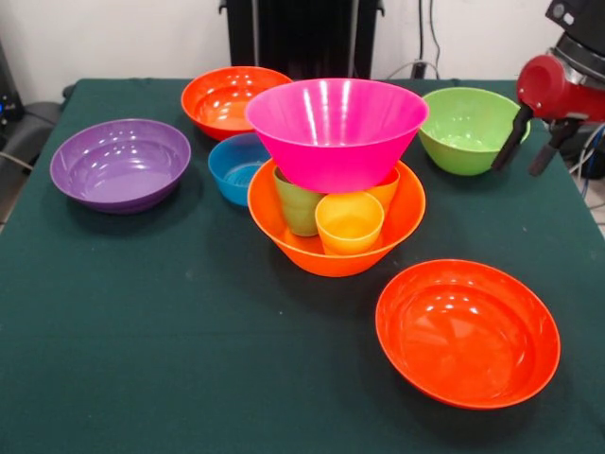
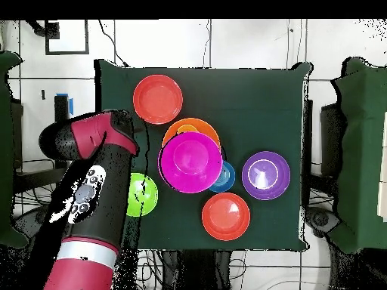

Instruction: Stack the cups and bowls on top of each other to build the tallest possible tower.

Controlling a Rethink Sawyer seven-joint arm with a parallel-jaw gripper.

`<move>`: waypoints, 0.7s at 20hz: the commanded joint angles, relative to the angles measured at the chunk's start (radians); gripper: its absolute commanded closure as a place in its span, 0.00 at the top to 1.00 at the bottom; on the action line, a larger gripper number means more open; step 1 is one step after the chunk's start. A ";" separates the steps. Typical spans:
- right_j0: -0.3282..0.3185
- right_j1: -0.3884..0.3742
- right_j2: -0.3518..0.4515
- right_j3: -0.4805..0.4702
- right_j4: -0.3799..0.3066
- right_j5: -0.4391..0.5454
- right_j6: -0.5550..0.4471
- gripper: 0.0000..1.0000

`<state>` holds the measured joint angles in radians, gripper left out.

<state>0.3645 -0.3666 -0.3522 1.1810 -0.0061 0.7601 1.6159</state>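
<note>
Tower mid-desk: light orange bowl, three cups inside, pink bowl on top. Five bowls remain loose. Tool beside lime green bowl, fingers apart, empty.

We see only slivers of the small orange plastic cup — the large pink plastic bowl covers most of it, and from overhead it hides all but part of the yellow cup. The small blue plastic bowl is half masked by the tower. The red and black arm is cut by the right edge — its gripper is open.
</note>
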 commanded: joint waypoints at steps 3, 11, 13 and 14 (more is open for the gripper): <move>-0.042 0.074 0.164 -0.014 0.035 -0.035 0.110 1.00; -0.122 0.080 0.241 -0.003 0.034 -0.049 0.016 1.00; -0.134 0.040 0.249 0.025 0.036 -0.013 0.008 1.00; -0.139 0.015 0.252 0.041 0.040 0.011 0.009 1.00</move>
<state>0.2778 -0.3081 -0.2594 1.1778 0.0145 0.7537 1.6159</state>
